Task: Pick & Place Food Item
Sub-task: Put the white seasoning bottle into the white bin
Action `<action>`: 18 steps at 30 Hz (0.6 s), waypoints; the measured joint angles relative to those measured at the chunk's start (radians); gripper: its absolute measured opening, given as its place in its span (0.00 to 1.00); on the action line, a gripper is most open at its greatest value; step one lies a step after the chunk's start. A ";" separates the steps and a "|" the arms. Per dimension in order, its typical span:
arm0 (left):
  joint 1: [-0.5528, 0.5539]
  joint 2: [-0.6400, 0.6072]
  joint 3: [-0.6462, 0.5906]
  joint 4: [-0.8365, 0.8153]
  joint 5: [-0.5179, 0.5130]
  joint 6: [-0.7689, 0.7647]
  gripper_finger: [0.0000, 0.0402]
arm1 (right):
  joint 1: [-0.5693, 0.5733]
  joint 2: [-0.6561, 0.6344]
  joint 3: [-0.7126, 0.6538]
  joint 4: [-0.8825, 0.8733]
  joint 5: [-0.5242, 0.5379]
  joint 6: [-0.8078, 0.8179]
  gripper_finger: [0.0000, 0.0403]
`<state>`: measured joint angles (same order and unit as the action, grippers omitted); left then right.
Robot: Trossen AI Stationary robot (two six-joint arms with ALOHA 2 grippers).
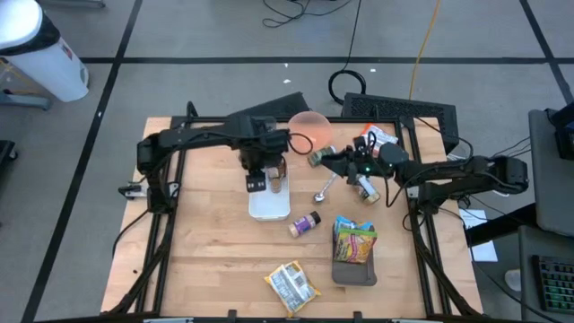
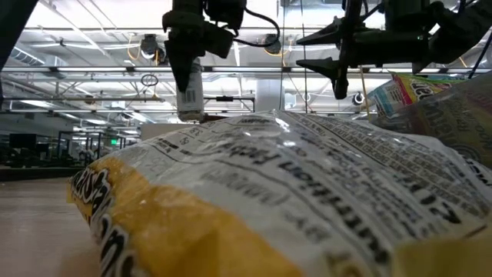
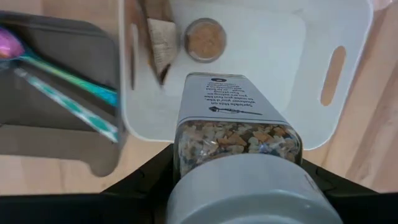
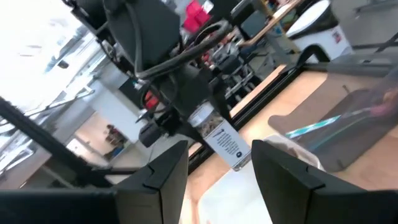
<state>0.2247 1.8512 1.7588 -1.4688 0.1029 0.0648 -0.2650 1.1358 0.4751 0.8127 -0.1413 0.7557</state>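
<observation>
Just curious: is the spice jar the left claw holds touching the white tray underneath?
Apart. In the low view the spice jar hangs from the left gripper, clear above the table.

The high view looks straight down on the whole table (image 1: 206, 260) and both arms. The low view sits at tabletop height, facing level across it, with a snack bag (image 2: 254, 200) filling the frame close up. The left wrist view looks down, close, onto a spice jar (image 3: 239, 134) over a white tray (image 3: 280, 56). The right wrist view faces left across the table and shares that jar (image 4: 221, 140).
</observation>
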 joint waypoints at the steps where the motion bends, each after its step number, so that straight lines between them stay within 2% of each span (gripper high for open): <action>1: -0.005 0.008 0.000 0.005 0.009 -0.007 0.51 | -0.004 0.000 0.000 -0.002 -0.018 0.003 0.42; 7: -0.018 0.029 -0.001 0.012 0.021 -0.049 0.51 | -0.016 0.000 0.000 -0.007 -0.070 0.010 0.42; 18: 0.013 0.030 -0.096 0.043 0.020 -0.095 0.51 | -0.015 0.000 0.000 -0.059 -0.074 0.018 0.42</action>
<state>0.2376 1.8809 1.6630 -1.4260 0.1226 -0.0300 -0.2802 1.1355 0.4751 0.7533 -0.2155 0.7738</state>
